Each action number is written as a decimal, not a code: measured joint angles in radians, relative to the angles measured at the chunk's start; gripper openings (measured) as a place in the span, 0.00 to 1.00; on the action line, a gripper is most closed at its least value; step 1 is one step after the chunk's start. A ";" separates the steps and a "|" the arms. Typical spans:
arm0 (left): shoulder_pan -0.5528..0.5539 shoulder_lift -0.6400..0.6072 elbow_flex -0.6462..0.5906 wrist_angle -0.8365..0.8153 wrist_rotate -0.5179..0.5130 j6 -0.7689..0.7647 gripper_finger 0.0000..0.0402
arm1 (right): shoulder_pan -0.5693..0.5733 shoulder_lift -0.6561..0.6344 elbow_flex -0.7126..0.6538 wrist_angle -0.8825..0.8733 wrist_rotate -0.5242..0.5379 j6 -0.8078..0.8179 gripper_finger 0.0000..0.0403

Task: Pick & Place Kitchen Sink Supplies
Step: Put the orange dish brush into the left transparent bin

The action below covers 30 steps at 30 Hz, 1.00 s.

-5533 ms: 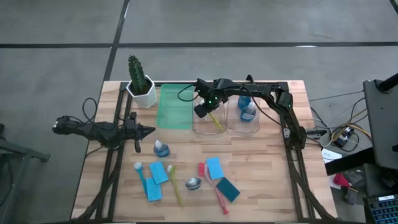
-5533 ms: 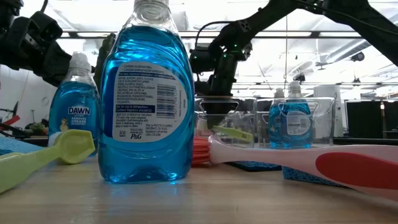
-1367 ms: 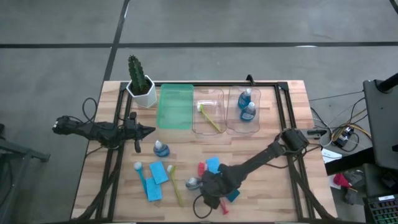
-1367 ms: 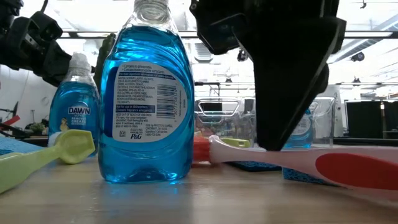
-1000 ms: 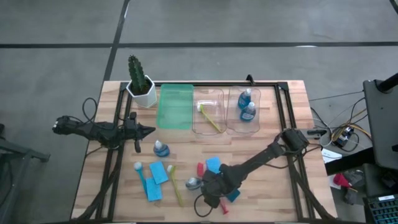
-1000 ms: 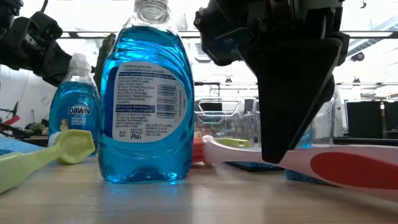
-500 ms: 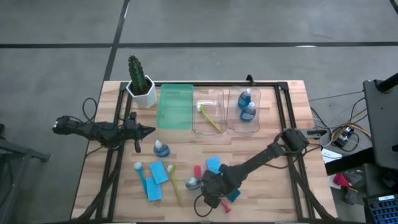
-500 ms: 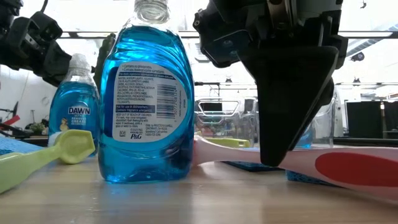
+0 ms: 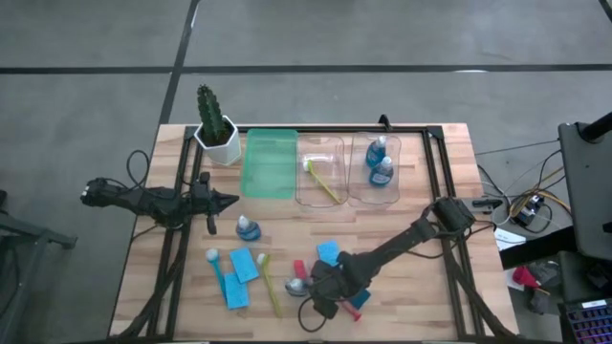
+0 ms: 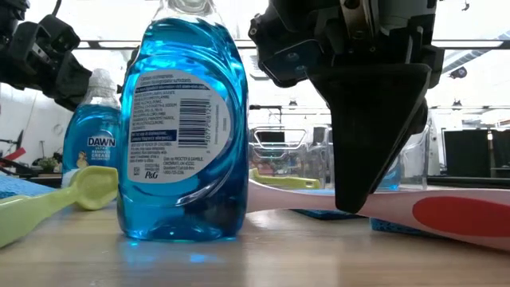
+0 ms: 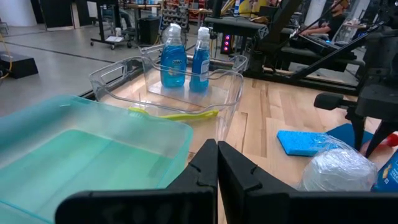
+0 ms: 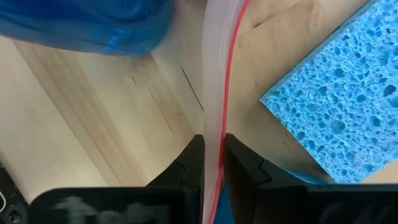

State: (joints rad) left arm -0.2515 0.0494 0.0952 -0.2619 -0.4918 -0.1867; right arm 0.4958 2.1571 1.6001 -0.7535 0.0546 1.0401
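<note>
In the high view the right gripper (image 9: 323, 298) covers the middle of the pink brush (image 9: 298, 268), so only its two ends show. In the low view the near bottle (image 10: 181, 127) loses its cap to the top edge and hides part of the bins behind. In the right wrist view that bottle is only a blue corner, cut off.

Two dark, slender jointed arms are seen over the table. A black cable is looped beside the left arm (image 9: 153, 201), which tapers to a pointed gripper (image 9: 228, 201). The right arm (image 9: 411, 239) is built of matte black segments. Its gripper (image 12: 211, 163) is formed of two blunt, wedge-shaped black fingers (image 12: 242, 174).
</note>
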 joint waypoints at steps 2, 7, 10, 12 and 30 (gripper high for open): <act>0.000 0.000 0.000 0.000 0.000 0.000 0.01 | -0.004 -0.002 0.000 -0.004 -0.001 -0.001 0.09; 0.000 0.000 0.000 0.000 0.000 0.000 0.01 | -0.014 -0.014 0.001 -0.014 0.002 -0.010 0.09; 0.000 0.000 0.000 0.000 0.000 0.000 0.01 | -0.017 -0.033 0.001 -0.025 0.004 -0.013 0.08; 0.000 0.000 0.000 0.000 0.000 0.000 0.01 | -0.018 -0.044 0.002 -0.039 0.014 -0.014 0.08; 0.000 0.000 0.000 0.000 0.000 0.000 0.01 | -0.116 -0.189 0.002 -0.249 0.114 -0.054 0.08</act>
State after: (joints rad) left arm -0.2515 0.0494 0.0950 -0.2619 -0.4915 -0.1871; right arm 0.3801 1.9677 1.6024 -1.0022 0.1687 0.9860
